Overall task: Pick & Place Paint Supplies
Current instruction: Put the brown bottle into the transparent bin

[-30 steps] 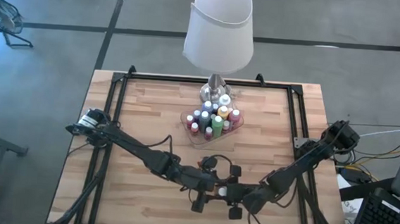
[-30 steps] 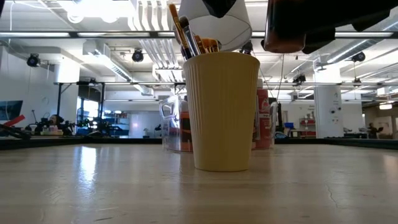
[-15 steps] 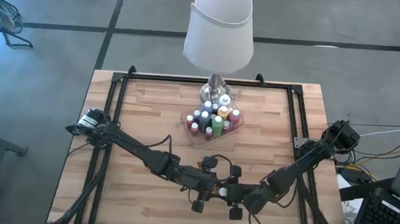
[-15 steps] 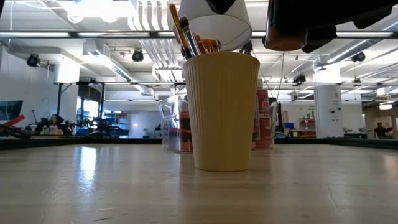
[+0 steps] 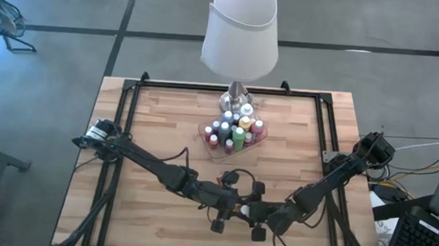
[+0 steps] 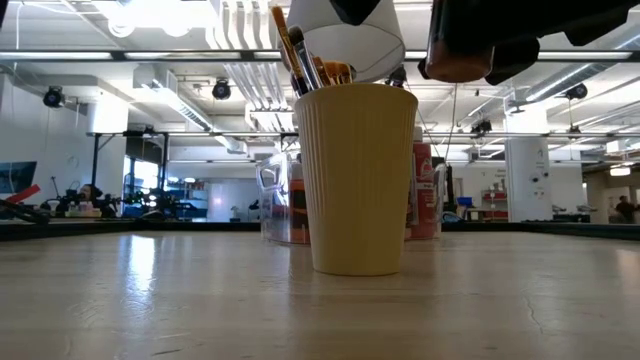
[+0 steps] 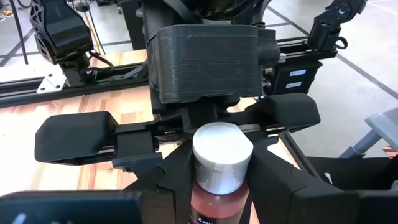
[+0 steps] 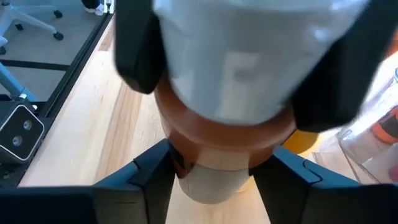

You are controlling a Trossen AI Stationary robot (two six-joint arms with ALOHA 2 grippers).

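Both arms were matte black, jointed links with thin black cables looped alongside; right gripper (image 7: 208, 115) had a ridged 3D-printed grey-black housing (layer lines visible), blocky angular finger mounts.

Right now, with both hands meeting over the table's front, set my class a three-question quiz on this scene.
1. True or false: the lamp stands at the table's front edge.
2. The brushes stand in: A the cup; B the clear tray; C the lamp shade.
3. Fill in: the bottle between the fingers of the left hand has a ___ cap.
Key: 1 false, it stands at the back; 2 A; 3 white.
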